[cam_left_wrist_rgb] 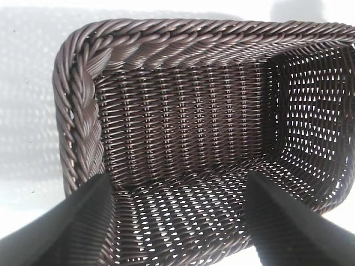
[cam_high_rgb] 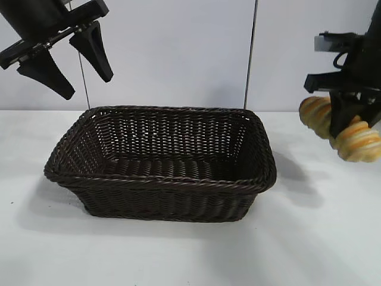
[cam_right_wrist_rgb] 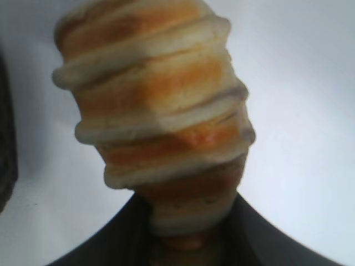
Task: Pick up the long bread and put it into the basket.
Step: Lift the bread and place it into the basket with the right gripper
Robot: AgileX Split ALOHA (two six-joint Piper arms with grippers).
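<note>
The bread (cam_high_rgb: 345, 132) is off the tabletop (cam_high_rgb: 178, 250): your right hand (cam_high_rgb: 351, 119) pinches it across its middle, and it hangs in the air at 3 o'clock from the basket (cam_high_rgb: 161, 164), near it but outside the rim. In the exterior view the loaf lies tilted, one end toward 10 o'clock and the other toward 4 o'clock, with the dark fingers crossing it between the two ends. The right wrist view shows the same loaf (cam_right_wrist_rgb: 161, 122) standing out from between that hand's fingers, its orange-brown stripes wound around it.

So the pick-up looks done, and the placing is what is left. I judge you are about halfway. You have yet to carry the bread toward 9 o'clock over the near rim, lower it and let go. The basket holds nothing that the pictures show; the left wrist view looks straight into it (cam_left_wrist_rgb: 183, 138) and shows only bare weave.

Your left hand (cam_high_rgb: 62, 59) hangs spread above the basket's far corner at 10 o'clock, holding nothing, and seems parked.

By count: one bread, one basket, two hands, one of them loaded. Nothing else lies on the tabletop in view.
</note>
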